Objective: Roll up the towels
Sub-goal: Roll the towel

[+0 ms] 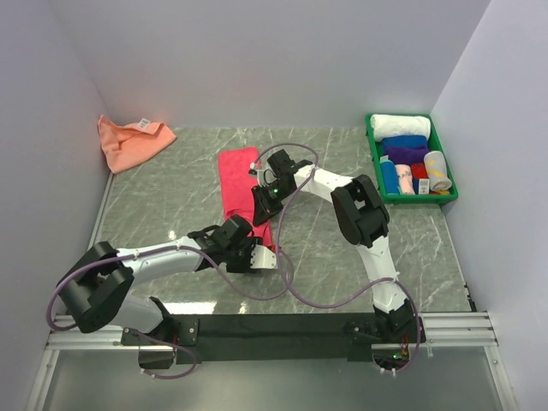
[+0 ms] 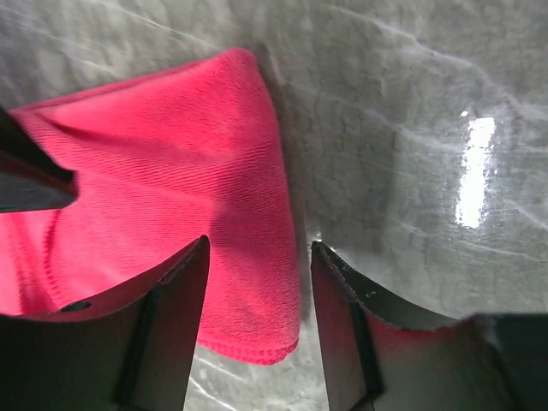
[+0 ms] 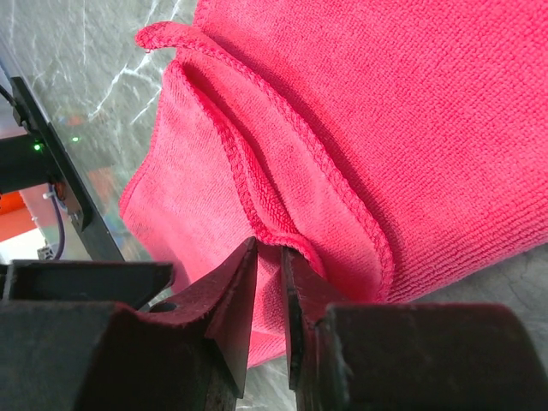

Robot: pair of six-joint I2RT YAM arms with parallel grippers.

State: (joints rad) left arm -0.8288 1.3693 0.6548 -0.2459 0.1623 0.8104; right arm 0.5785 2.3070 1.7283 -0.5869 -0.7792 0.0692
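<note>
Right now, we are pinching what looks like a folded hem of the crimson towel (image 1: pixel 240 175), lying mid-way across the surface (image 1: pixel 171 201), in the clenched right tool (image 3: pixel 267 257) to anchor the roll, while hovering the released left tool (image 2: pixel 260 244) astride its near corner, ready to grip.

**Crimson pink towel** (image 3: pixel 411 128): soft matt cloth with a fine ribbed pile and a stitched, corded hem. **Salmon orange towel** (image 1: pixel 128 141): matt cloth, crumpled, with a small pale tag. **Counter** (image 2: pixel 411 103): smooth, glossy grey surface with pale marble veining that mirrors a lamp as a bright streak. **Left hand** (image 2: pixel 259 248) and **right hand** (image 3: pixel 269 253): fingers of hard black plastic, dull in finish, with lightly scuffed edges. **Tray** (image 1: pixel 411 200): smooth green plastic. **Frame rail** (image 1: pixel 454 325): bare silvery metal with a satin sheen. **Walls** (image 1: pixel 257 60): plain matt white.
</note>
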